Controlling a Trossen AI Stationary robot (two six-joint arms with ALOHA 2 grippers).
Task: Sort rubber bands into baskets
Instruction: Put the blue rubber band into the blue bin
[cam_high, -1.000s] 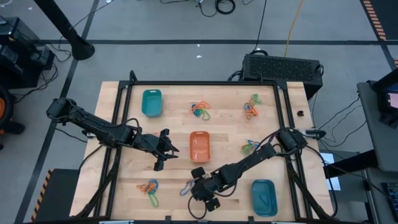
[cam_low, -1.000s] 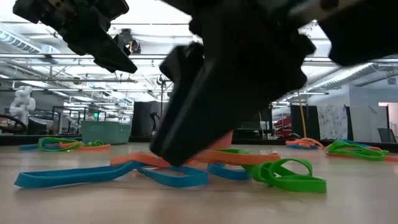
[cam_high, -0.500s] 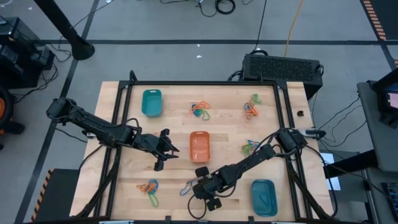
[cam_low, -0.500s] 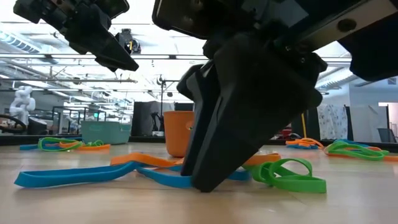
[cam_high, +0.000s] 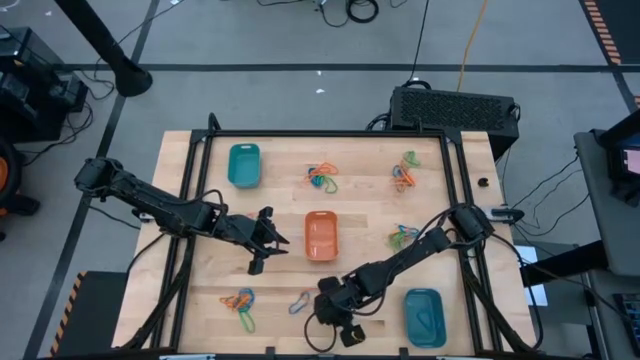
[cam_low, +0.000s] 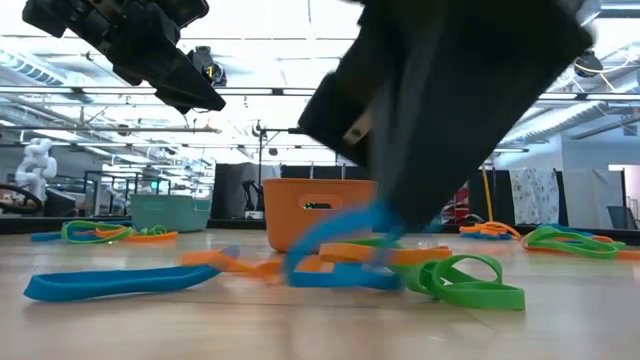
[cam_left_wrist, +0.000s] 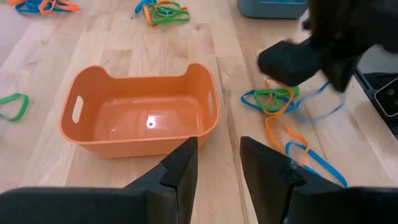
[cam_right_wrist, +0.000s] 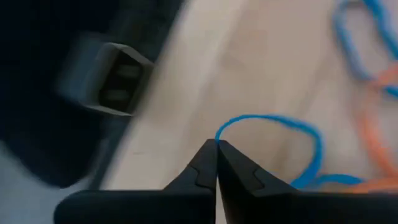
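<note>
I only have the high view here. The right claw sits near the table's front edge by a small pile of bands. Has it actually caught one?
Observer: Yes. The right claw is shut on a blue band.
Operator: Is the band off the table?
Observer: Partly; the low view shows it rising while its other end stays in the pile.
Operator: And the orange basket?
Observer: The orange basket looks empty in the left wrist view.

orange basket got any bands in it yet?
No. In the left wrist view the orange basket shows a bare floor, with the rubber bands lying on the table beside it.
</note>
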